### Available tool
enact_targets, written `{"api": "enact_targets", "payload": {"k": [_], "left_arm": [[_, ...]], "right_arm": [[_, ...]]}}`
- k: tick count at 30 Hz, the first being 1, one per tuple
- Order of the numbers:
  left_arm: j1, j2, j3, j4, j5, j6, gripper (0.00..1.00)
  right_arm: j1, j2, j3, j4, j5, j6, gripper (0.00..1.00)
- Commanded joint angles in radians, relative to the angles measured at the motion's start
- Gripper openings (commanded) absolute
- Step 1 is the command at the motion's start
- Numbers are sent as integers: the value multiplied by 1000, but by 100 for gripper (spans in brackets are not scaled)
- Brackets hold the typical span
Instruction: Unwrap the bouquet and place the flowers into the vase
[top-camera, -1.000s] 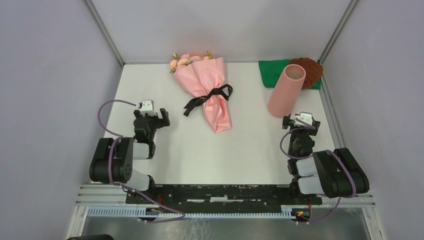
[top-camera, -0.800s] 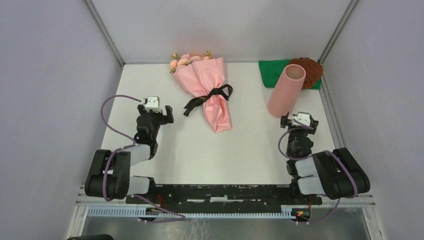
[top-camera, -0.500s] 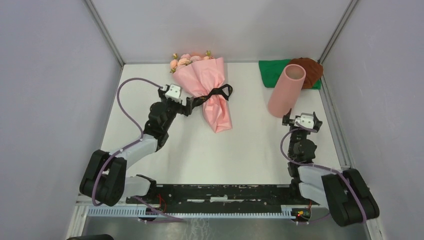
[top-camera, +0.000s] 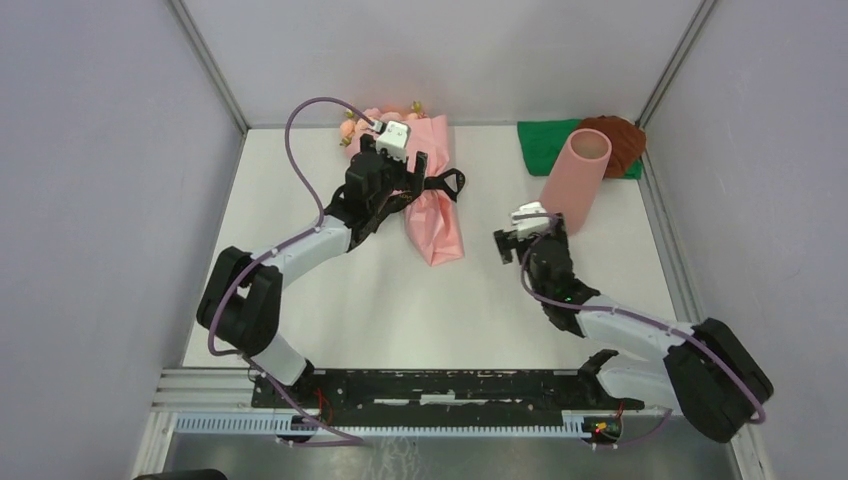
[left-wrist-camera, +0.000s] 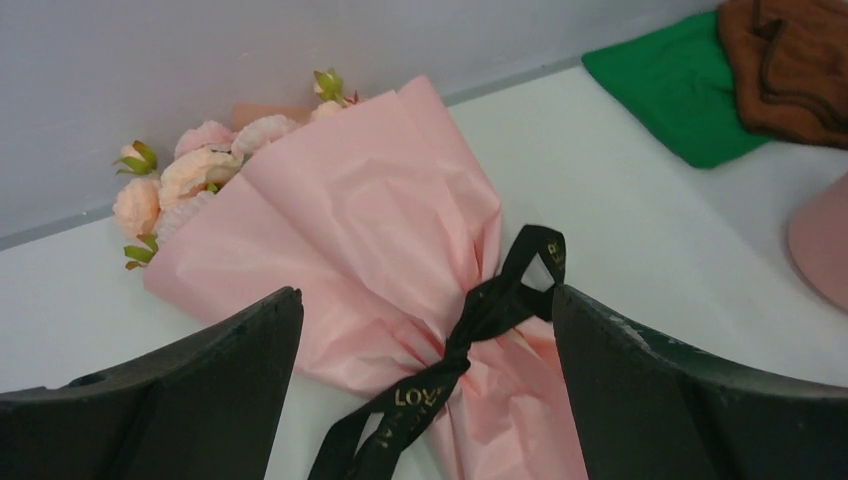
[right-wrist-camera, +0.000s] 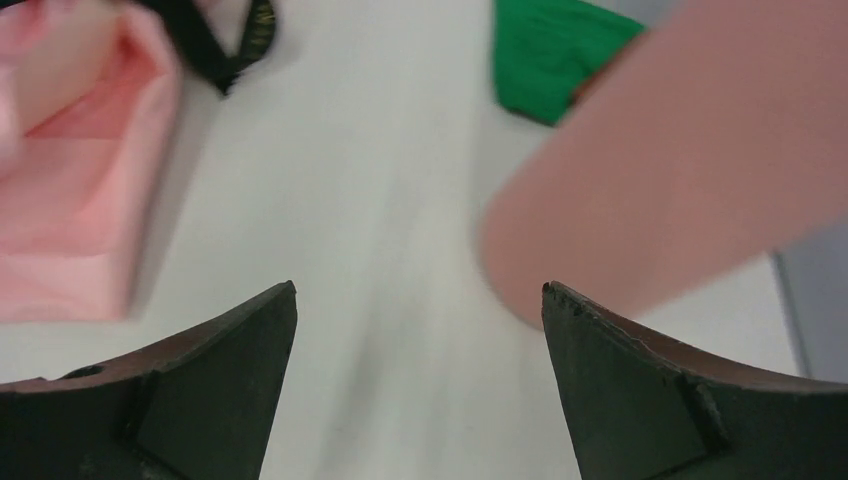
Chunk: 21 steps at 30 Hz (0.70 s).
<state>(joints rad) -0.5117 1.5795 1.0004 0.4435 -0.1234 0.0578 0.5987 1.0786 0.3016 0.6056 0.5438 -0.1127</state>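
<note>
Hovering my left pincer (left-wrist-camera: 422, 296), jaws wide open, over the bouquet (top-camera: 432, 215) at its black ribbon (left-wrist-camera: 490, 310) to undo the bow; bouquet lies wrapped mid-desk (top-camera: 400, 300), right pincer (top-camera: 520, 240) open, empty, just beside the vase (top-camera: 573, 180), probably to steady it

The only legible writing is gold lettering on the black ribbon (left-wrist-camera: 485, 310) tied round the bouquet (left-wrist-camera: 370, 230). In the left wrist view, its lower tail reads "LOV" (the letters that follow run down the tail, too small and creased to make out). More gold marks sit on the bow's loop and show in the right wrist view too, but none can be read.
</note>
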Motion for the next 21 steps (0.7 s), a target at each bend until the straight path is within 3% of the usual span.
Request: {"api": "enact_targets", "payload": {"k": [1, 4, 7, 13, 16, 21], "left_arm": [[-3, 110, 159, -133, -133, -118, 100], [-1, 191, 251, -165, -259, -191, 100], [7, 284, 351, -188, -224, -203, 100], [28, 543, 682, -389, -181, -259, 100], [57, 654, 822, -415, -154, -292, 100], [93, 848, 1087, -598, -143, -298, 98]], "right_arm": [[117, 206, 207, -273, -76, 32, 98], [158, 364, 368, -384, -103, 60, 98], [179, 451, 475, -426, -76, 66, 98], [180, 498, 598, -410, -43, 61, 98], [180, 527, 653, -428, -105, 72, 98], [182, 531, 638, -420, -169, 101, 98]]}}
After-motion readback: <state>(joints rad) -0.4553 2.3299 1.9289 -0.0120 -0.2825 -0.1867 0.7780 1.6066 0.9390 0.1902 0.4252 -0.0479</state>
